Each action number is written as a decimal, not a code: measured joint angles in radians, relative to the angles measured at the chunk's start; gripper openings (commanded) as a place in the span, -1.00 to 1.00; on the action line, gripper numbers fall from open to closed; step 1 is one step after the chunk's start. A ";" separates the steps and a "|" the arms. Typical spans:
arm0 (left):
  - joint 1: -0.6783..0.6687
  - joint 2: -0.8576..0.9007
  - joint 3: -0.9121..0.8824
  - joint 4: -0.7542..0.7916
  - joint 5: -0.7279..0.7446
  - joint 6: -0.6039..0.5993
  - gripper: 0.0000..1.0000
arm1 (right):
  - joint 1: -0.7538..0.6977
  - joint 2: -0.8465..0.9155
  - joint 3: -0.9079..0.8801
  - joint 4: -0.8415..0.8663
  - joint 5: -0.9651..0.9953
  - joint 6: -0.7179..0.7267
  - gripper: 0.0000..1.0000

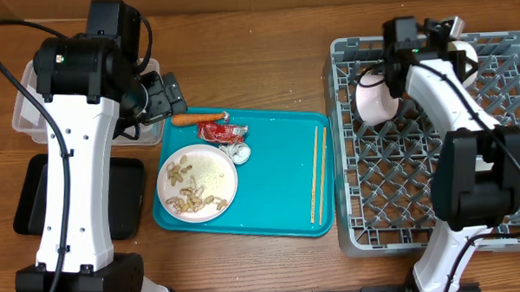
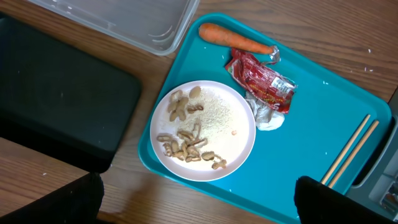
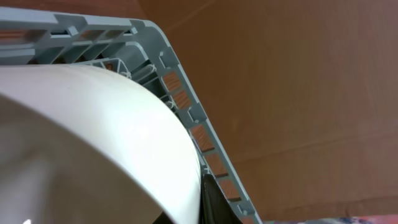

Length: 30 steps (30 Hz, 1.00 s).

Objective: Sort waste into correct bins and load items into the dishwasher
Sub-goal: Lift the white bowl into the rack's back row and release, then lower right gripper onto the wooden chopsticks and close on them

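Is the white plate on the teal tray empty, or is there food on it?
Not empty: pale peanut-like scraps lie on the plate, over its left and lower part.

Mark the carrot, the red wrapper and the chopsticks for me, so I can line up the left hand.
carrot [image 2: 236,40], left wrist view, middle of its orange body.
red wrapper [image 2: 264,84], left wrist view, centre of the crumpled red film.
chopsticks [image 2: 345,149], left wrist view, midway along the left stick.
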 measured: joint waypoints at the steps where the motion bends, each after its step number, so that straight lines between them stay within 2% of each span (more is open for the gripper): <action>1: 0.000 0.000 0.000 0.000 0.000 0.000 1.00 | 0.008 0.000 -0.007 0.002 0.012 0.000 -0.87; 3: 0.000 0.000 0.000 0.000 0.000 0.000 1.00 | 0.026 0.000 -0.019 0.000 0.024 0.006 -0.56; 4: 0.000 0.000 0.000 0.000 0.000 0.000 1.00 | 0.035 0.000 -0.023 -0.011 0.011 0.005 -0.16; 5: 0.000 0.000 0.000 0.000 0.000 0.000 1.00 | 0.045 0.000 -0.029 -0.022 0.004 -0.004 0.04; 7: 0.000 0.000 0.000 0.000 0.000 0.000 1.00 | 0.075 0.003 -0.045 -0.042 0.001 -0.010 0.29; 13: 0.000 0.000 0.000 0.000 0.000 0.000 1.00 | 0.134 0.005 -0.051 -0.048 0.058 -0.014 0.47; 18: 0.000 0.000 0.000 0.000 0.000 0.000 1.00 | 0.179 -0.013 -0.052 -0.049 0.040 -0.016 0.53; 21: 0.000 0.000 0.000 0.000 0.000 0.000 1.00 | 0.208 -0.075 -0.053 -0.048 -0.020 -0.016 0.61; 22: 0.000 0.000 0.000 0.000 0.000 0.000 1.00 | 0.219 -0.110 -0.053 -0.048 -0.044 -0.014 0.71; 23: 0.000 0.000 0.000 0.000 0.000 0.000 1.00 | 0.230 -0.142 -0.052 -0.048 -0.060 -0.014 0.93; 27: 0.000 0.000 0.000 0.000 0.000 0.000 1.00 | 0.291 -0.288 -0.051 -0.057 -0.156 -0.014 0.96; 30: 0.000 0.000 0.000 0.000 0.000 0.000 1.00 | 0.367 -0.382 -0.048 -0.096 -0.312 -0.013 1.00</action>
